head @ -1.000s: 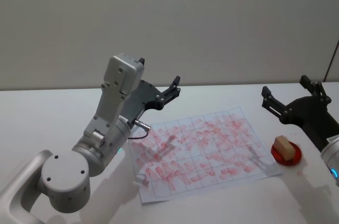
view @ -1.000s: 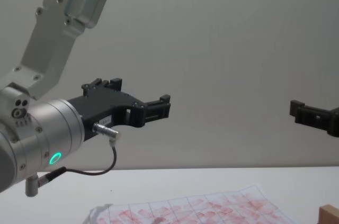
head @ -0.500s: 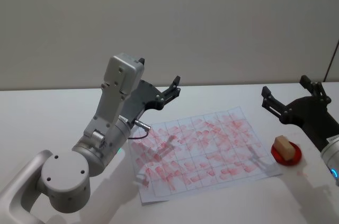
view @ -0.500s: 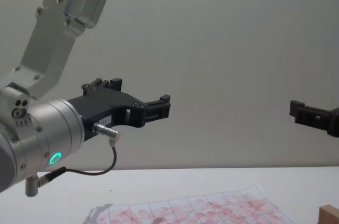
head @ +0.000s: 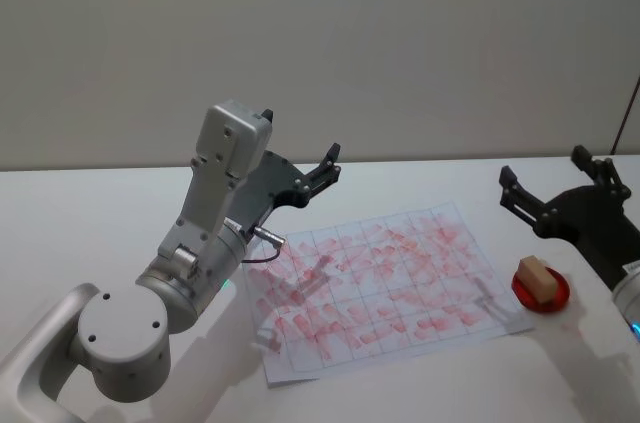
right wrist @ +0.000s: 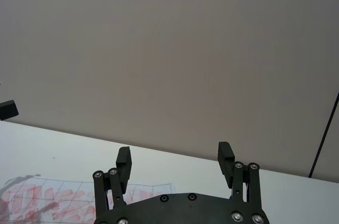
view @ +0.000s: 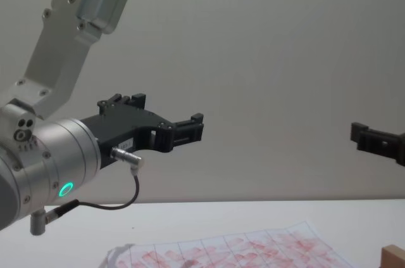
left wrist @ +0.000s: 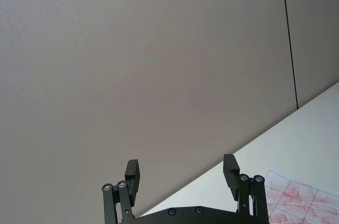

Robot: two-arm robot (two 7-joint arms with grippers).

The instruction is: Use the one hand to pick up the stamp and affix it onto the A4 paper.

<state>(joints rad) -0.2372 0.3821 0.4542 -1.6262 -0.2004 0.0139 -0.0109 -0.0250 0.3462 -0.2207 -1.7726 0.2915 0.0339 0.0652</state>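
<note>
The stamp (head: 535, 278), a small light-brown wooden block, stands on a round red pad (head: 556, 295) at the right of the table; its corner shows in the chest view (view: 393, 256). The A4 paper (head: 380, 283), gridded and covered in red-pink marks, lies mid-table (view: 240, 249) (right wrist: 53, 203) (left wrist: 302, 197). My right gripper (head: 545, 170) hovers open above and just behind the stamp, apart from it (right wrist: 174, 154) (view: 367, 139). Over the paper's far left corner my left gripper (head: 330, 165) hangs raised, open and holding nothing (left wrist: 180, 167) (view: 197, 127).
The white table (head: 100, 213) runs back to a plain grey wall. My left arm's grey housing (head: 225, 173) rises over the paper's left side. A dark vertical strip (head: 628, 113) shows at the far right edge.
My right gripper has drifted slightly to the right. The left arm, the stamp and the paper have not moved.
</note>
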